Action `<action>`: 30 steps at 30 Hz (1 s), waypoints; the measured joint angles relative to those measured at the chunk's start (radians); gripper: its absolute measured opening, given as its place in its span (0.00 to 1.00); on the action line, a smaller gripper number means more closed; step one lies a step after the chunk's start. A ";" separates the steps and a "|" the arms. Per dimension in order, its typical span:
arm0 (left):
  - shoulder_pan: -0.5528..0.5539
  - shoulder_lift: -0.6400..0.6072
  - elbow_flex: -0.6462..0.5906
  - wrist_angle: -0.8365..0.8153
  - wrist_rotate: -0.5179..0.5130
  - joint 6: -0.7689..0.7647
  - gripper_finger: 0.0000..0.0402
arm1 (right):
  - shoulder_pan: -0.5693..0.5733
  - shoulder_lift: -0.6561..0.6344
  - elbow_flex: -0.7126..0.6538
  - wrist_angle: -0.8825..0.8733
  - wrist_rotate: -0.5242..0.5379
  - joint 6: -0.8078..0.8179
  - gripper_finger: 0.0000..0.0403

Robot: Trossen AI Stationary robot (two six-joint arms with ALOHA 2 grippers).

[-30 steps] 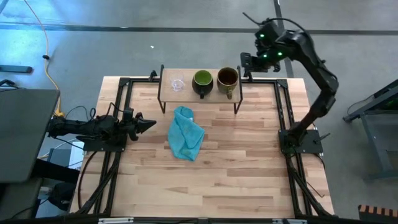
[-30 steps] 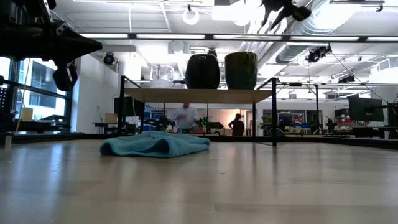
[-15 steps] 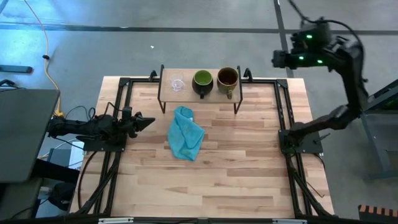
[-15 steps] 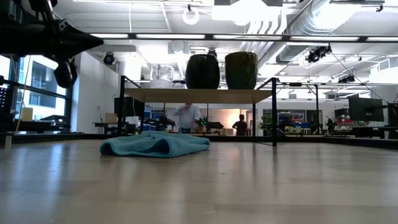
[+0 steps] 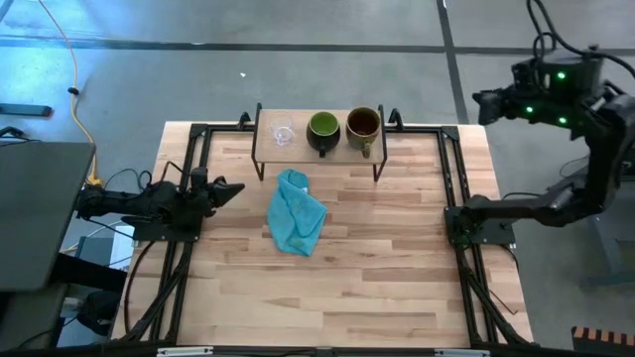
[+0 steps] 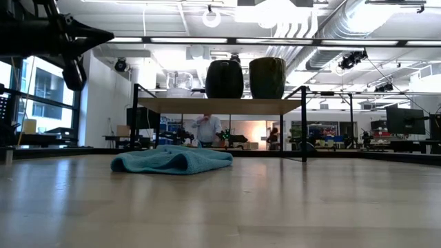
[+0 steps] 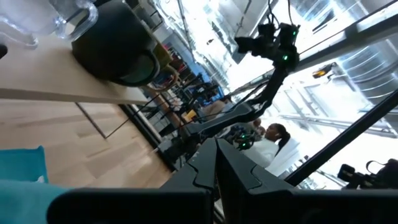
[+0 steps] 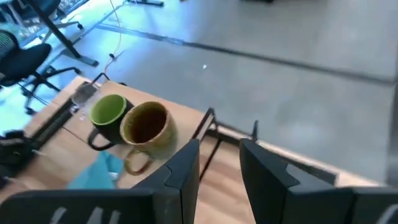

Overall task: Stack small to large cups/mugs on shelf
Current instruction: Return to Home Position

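Right gripper [image 5: 483,101] hangs beyond the table's far right corner, fingers slightly apart, empty. Left gripper [image 5: 236,187] is pinched together, empty. Shelf [image 5: 298,147] holds glass [image 5: 285,133], green mug [image 5: 323,127], brown mug [image 5: 363,123] in 1 row.

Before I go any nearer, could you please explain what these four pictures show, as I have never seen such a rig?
It is a robot with two dark arms at a wooden table. One picture looks straight down, one level across the tabletop, one from each wrist. A small shelf carries a clear glass cup, a green-lined mug and a brown-lined mug in a row; a teal cloth lies in front. The left tool is shut over the table's left side; the right tool is open and empty, off the table.
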 joint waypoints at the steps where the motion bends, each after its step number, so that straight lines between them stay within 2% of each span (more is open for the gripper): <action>1: 0.000 0.000 0.000 0.008 0.000 0.000 0.00 | 0.000 -0.011 0.000 0.002 0.010 -0.027 0.26; 10: 0.000 0.000 0.000 0.031 -0.010 0.000 0.00 | 0.000 -0.097 0.000 0.137 0.023 -0.265 0.26; 18: 0.000 0.000 0.000 0.031 -0.011 0.000 0.00 | 0.000 -0.147 0.000 0.222 -0.027 -0.437 0.26; 26: 0.000 0.000 0.000 0.036 -0.011 0.000 0.00 | 0.000 -0.208 -0.004 0.241 -0.075 -0.504 0.26; 28: 0.000 0.000 0.000 0.036 -0.011 0.000 0.00 | 0.001 -0.233 -0.004 0.257 -0.072 -0.505 0.26; 30: 0.000 0.000 0.000 0.036 -0.011 0.000 0.00 | 0.001 -0.258 -0.003 0.260 -0.023 -0.493 0.26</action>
